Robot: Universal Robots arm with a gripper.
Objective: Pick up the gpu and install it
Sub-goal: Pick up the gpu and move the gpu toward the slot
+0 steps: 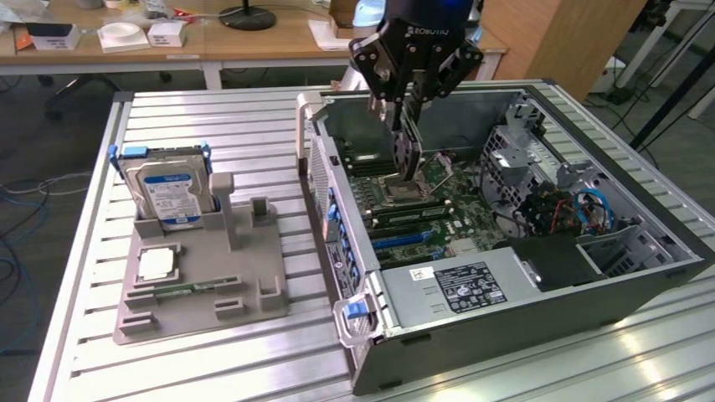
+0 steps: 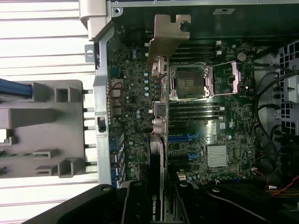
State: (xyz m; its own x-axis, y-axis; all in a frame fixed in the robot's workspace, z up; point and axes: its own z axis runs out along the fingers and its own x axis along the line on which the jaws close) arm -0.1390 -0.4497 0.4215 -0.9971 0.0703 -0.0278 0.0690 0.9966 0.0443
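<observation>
My gripper [image 1: 400, 109] hangs over the open computer case [image 1: 491, 335], shut on the gpu [image 1: 407, 155]. The gpu is a thin dark card held on edge, pointing down over the motherboard [image 1: 447, 209] near the CPU socket [image 2: 189, 81]. In the wrist view I look along the gpu [image 2: 158, 154] edge-on. Its silver bracket [image 2: 164, 42] is at the far end, towards the case's rear wall. The gripper [image 2: 159, 205] and its dark fingers [image 2: 135, 205] flank the card. The blue expansion slots [image 2: 187, 138] lie just beside the card's edge. The card hangs clear above the board.
A grey fixture tray [image 1: 201, 293] stands on the slatted table at the exterior view's left, holding an upright hard drive [image 1: 167, 188], a memory stick [image 1: 184, 289] and a square chip [image 1: 156, 264]. Inside the case sit a power supply [image 1: 458, 285] and loose cables [image 1: 581, 209].
</observation>
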